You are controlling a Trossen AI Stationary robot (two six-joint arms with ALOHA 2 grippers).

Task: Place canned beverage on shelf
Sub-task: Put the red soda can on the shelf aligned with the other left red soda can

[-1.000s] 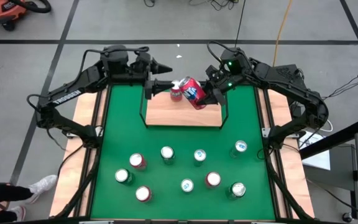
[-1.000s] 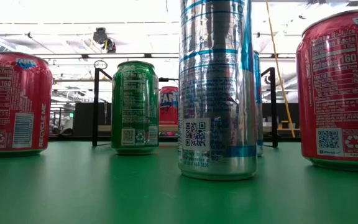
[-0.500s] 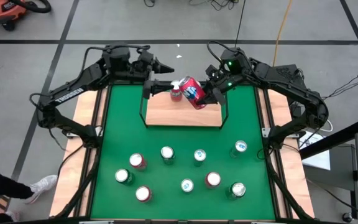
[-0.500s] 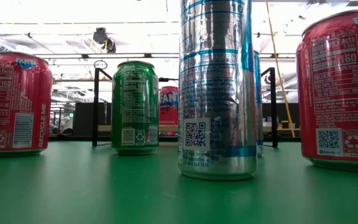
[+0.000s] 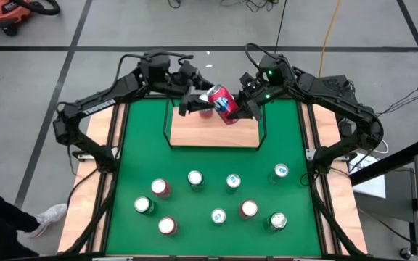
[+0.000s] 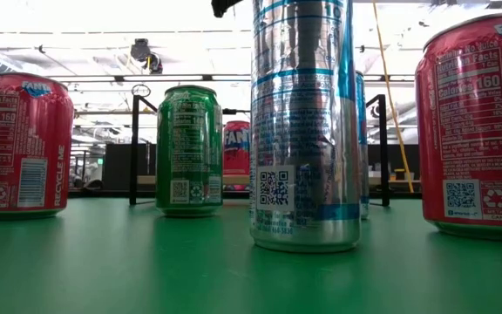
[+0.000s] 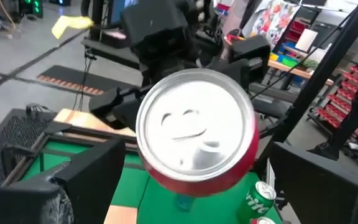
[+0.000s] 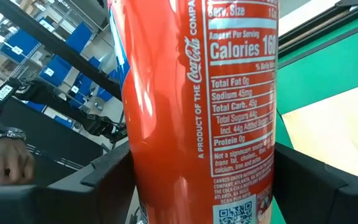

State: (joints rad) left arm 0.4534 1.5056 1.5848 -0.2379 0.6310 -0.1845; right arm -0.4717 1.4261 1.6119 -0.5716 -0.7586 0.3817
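A red can [image 5: 223, 105] hangs tilted over the shelf [image 5: 212, 135], a light-wood board with thin black rails at the far end of the green mat [image 5: 209, 163]. My right gripper [image 5: 242, 107] is shut on it. In the left wrist view the can's silver end [image 7: 194, 134] faces the camera. My left gripper [image 5: 194, 100] is open just left of the can, with a finger [image 7: 86, 177] on either side of that end and a gap showing. A second red can [image 6: 236, 144] stands on the shelf board. My right gripper pinches the can's red side wall [image 8: 229, 155] between its two fingers [image 8: 319, 180]. The fingers come slanting from the table's far right and lie across the can. The can is lifted clear above the shelf, tilted, its silver end toward my left gripper.
Several upright cans [image 5: 194, 177] stand on the near half of the mat, red, green and silver. The shelf's black rails [image 6: 133, 148] rise at its sides and back. A person's shoe [image 5: 49, 216] shows on the floor beyond the table's near left corner.
My left gripper has gone toward the table's right edge, up to the held can, sinking a little and turning toward it. It has stayed open. The can hangs where it was.
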